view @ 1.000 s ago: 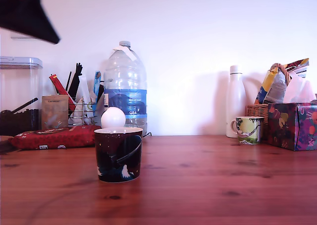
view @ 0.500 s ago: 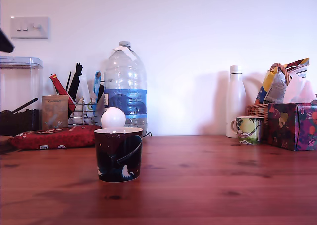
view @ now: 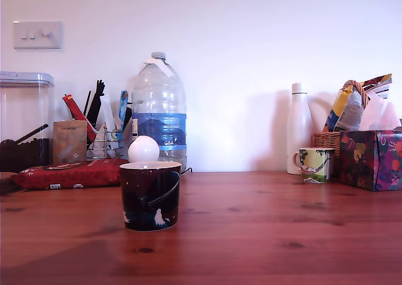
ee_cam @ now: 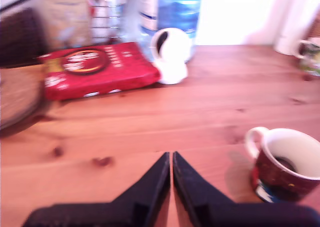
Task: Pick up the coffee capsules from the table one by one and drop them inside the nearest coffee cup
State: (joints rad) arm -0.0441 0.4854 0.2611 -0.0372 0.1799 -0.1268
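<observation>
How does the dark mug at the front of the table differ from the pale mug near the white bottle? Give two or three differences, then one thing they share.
The dark mug is navy-black with a small white figure; the pale mug is green-yellow and patterned. The dark mug looks bigger and stands near the front of the table; the pale mug stands at the back beside the white bottle. In the wrist view something dark lies inside the dark mug; the pale mug's inside cannot be seen. Both stand upright with white inner rims.
</observation>
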